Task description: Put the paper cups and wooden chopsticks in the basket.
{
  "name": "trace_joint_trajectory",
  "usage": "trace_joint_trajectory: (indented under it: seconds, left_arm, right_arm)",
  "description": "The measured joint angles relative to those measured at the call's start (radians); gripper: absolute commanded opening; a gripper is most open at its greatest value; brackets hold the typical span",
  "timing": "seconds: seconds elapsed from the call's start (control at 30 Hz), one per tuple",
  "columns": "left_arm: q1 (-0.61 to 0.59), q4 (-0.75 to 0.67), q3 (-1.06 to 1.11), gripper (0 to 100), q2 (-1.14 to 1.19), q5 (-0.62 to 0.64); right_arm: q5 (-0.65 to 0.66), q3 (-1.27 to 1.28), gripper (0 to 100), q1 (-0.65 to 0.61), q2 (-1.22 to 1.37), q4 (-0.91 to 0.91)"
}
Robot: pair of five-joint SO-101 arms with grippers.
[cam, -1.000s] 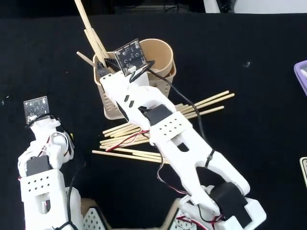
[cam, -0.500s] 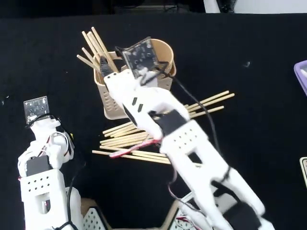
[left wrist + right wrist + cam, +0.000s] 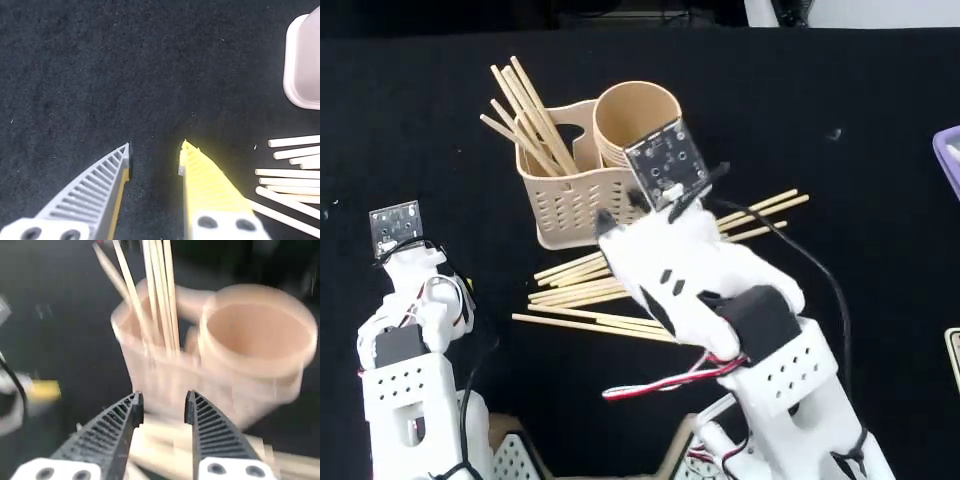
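- Now the paper cups (image 3: 636,120) sit in the basket (image 3: 570,205), next to wooden chopsticks (image 3: 525,110) that lean out over its rim.
- More loose chopsticks (image 3: 575,285) lie on the table (image 3: 840,250) just beside the basket.
- Both pincers are apart and empty: right gripper (image 3: 163,399) above the loose pile, left gripper (image 3: 154,147) over bare table.
- Risk 1: a low reach nudges the basket and spills the leaning sticks.
- Risk 2: pinching several sticks at once drops some.

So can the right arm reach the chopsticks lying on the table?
Probably yes. The right gripper is open and empty, hanging well above the loose chopsticks in front of the basket, and nothing seems to lie between them.
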Motion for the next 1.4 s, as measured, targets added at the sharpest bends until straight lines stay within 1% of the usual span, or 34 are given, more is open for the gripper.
trace_joint_trajectory:
  seconds: [0.1, 0.23, 0.4, 0.47, 0.6, 0.87, 1.1, 1.17, 1.23, 1.3, 1.4]
  left_arm:
    - [0.0, 0.0, 0.0, 17, 0.0, 0.0]
    - [0.0, 0.0, 0.0, 17, 0.0, 0.0]
    - [0.0, 0.0, 0.0, 17, 0.0, 0.0]
    - [0.0, 0.0, 0.0, 17, 0.0, 0.0]
    - [0.0, 0.0, 0.0, 17, 0.0, 0.0]
    - [0.0, 0.0, 0.0, 17, 0.0, 0.0]
    - [0.0, 0.0, 0.0, 17, 0.0, 0.0]
    - [0.0, 0.0, 0.0, 17, 0.0, 0.0]
    - [0.0, 0.0, 0.0, 17, 0.0, 0.0]
    - [0.0, 0.0, 0.0, 17, 0.0, 0.0]
    - [0.0, 0.0, 0.0, 17, 0.0, 0.0]
  right_arm:
    - [0.127, 0.077, 14.9, 0.025, 0.0, 0.071]
    - [0.333, 0.276, 15.2, 0.043, 0.002, 0.068]
    - [0.489, 0.54, 15.2, 0.06, 0.006, -0.051]
    - [0.526, 0.614, 15.2, 0.057, 0.011, -0.103]
    - [0.549, 0.664, 15.3, 0.057, 0.058, -0.143]
    - [0.598, 0.647, 15.3, 0.057, 0.284, -0.155]
    - [0.623, 0.64, 14.3, 0.057, 0.345, -0.215]
    - [0.631, 0.64, 9.4, 0.057, 0.345, -0.216]
    - [0.632, 0.64, 1.3, 0.06, 0.345, -0.218]
    - [0.632, 0.634, 2.2, 0.061, 0.345, -0.218]
    - [0.634, 0.615, 1.1, 0.063, 0.345, -0.218]
